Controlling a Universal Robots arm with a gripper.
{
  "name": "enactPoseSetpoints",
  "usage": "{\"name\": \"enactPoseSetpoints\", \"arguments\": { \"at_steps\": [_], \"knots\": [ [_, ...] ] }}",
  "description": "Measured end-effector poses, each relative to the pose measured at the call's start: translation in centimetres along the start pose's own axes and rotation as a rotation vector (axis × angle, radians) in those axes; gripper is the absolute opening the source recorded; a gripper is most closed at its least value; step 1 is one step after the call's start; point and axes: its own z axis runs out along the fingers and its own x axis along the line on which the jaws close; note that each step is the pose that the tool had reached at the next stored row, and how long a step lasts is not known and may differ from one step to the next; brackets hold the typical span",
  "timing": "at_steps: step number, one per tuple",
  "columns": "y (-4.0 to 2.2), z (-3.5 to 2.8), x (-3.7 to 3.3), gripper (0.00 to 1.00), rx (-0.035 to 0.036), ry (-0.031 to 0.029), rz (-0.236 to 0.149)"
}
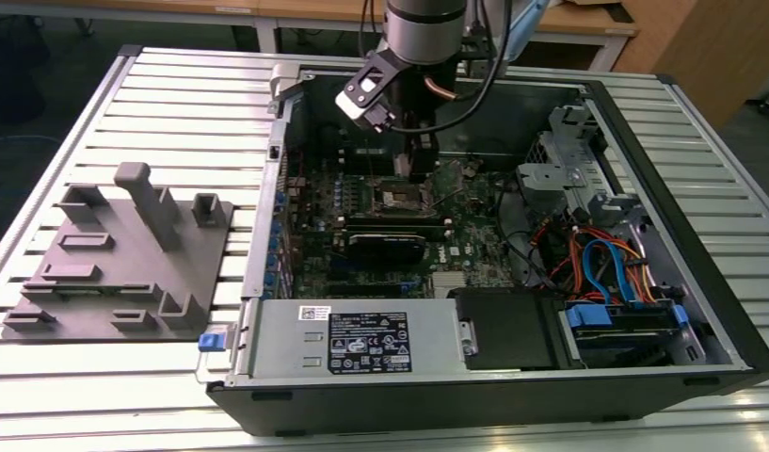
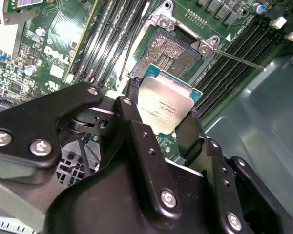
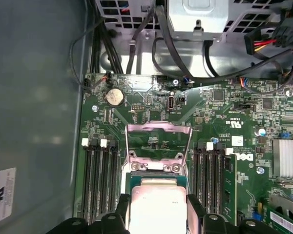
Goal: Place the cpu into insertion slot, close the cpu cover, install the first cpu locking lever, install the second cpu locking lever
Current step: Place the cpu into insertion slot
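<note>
My gripper (image 2: 158, 111) is shut on the cpu (image 2: 166, 105), a small square chip with a dull silver top, pinched by its edges between two black fingers (image 2: 129, 117). The chip hangs just above the insertion slot (image 2: 172, 48), whose dark pin field lies uncovered inside a silvery rim on the green motherboard (image 1: 466, 245). In the first wrist view the cpu (image 3: 158, 204) sits in the gripper (image 3: 158, 202), with the cpu cover (image 3: 158, 127) swung up open beyond it. A thin locking lever (image 2: 239, 59) sticks out from one socket corner. In the exterior view the gripper (image 1: 416, 165) hovers over the slot (image 1: 402, 196).
Long black memory slots (image 2: 107, 39) flank the socket on both sides. A black card (image 1: 384, 247), a silver power supply (image 1: 359, 339) and coloured cables (image 1: 598, 264) fill the case. A grey fixture (image 1: 120, 254) stands on the slatted table at the exterior view's left.
</note>
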Motion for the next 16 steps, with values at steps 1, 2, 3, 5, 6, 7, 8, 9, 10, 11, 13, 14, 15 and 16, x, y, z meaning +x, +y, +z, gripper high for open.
{"name": "enactPoseSetpoints", "arguments": {
  "at_steps": [1,2,3,5,6,7,8,9,10,11,13,14,15,16],
  "knots": [
    [-0.01,0.19,0.0,0.54,-0.0001,0.0002,0.0],
    [-0.03,0.36,0.0,0.54,-0.0001,0.0001,0.0],
    [-0.05,0.55,0.0,0.54,0.0,0.0001,0.0],
    [-0.09,0.91,-0.01,0.54,0.0,0.0,0.0],
    [-0.17,1.08,-0.01,0.54,0.0001,-0.0001,0.0],
    [-0.25,1.25,-0.01,0.54,-0.0001,0.0001,0.0],
    [-0.34,1.43,-0.02,0.54,0.0,0.0001,0.0],
    [-0.43,1.61,-0.02,0.54,0.0,0.0001,-0.001],
    [-0.51,1.79,-0.01,0.54,0.0,0.0,-0.001],
    [-0.57,1.97,0.01,0.54,0.0,0.0001,-0.001],
    [-0.71,2.31,0.06,0.54,0.0,-0.0001,-0.001],
    [-0.79,2.49,0.08,0.54,0.0,-0.0001,-0.001],
    [-0.89,2.66,0.1,0.54,0.0001,-0.0002,-0.001],
    [-0.98,2.84,0.11,0.54,0.0002,-0.0006,-0.001]
  ]
}}
